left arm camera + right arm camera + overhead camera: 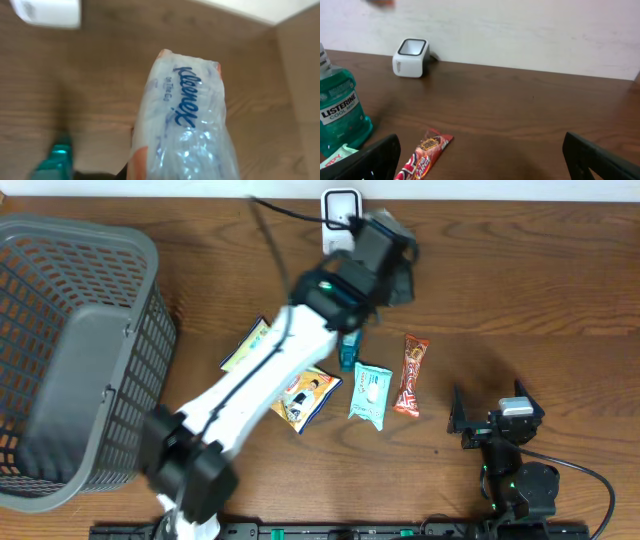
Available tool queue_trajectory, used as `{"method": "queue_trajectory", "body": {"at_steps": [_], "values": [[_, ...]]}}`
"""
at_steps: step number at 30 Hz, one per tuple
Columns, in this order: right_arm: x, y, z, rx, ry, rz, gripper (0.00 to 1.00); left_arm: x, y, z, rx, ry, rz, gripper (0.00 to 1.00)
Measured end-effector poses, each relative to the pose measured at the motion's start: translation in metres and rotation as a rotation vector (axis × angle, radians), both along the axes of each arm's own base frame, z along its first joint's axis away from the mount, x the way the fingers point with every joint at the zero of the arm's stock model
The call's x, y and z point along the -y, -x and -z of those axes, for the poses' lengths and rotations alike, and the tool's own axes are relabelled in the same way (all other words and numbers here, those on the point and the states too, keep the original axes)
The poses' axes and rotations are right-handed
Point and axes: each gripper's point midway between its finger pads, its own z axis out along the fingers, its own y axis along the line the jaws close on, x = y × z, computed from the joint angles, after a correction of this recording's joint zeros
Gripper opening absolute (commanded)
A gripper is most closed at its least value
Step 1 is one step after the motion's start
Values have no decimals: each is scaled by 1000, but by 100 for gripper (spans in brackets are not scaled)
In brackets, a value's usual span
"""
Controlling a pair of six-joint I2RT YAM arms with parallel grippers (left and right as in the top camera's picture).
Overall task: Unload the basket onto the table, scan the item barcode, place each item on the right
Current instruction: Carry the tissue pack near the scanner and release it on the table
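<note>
One Kleenex pack [185, 115], apparently gripped by left tool [392, 252] | right tool [487, 160] spread, empty | wood table [530, 110], white wall [520, 30]

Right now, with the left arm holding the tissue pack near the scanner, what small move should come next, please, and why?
Probably move the Kleenex pack away from the scanner and open the gripper to release it. The left gripper is shut on it, and the wrist view shows only the logo face, the scanner off in the corner.

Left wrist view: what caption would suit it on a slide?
Clear plastic Kleenex tissue pack held above the brown wooden table, near the white box-shaped scanner.
</note>
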Motion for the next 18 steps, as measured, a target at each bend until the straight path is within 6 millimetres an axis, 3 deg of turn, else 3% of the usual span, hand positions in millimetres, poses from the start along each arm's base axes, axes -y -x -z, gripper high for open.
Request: {"method": "queue_trajectory", "body": {"at_steps": [4, 8, 11, 18], "values": [[0, 0, 0, 0, 0, 0, 99, 26, 8, 67, -93, -84, 43, 8], [0, 0, 0, 0, 0, 0, 99, 39, 18, 112, -157, -143, 72, 8], [0, 0, 0, 0, 0, 0, 99, 50, 30, 126, -175, -165, 100, 17], [0, 0, 0, 0, 0, 0, 99, 54, 42, 130, -161, -216, 102, 34]]}}
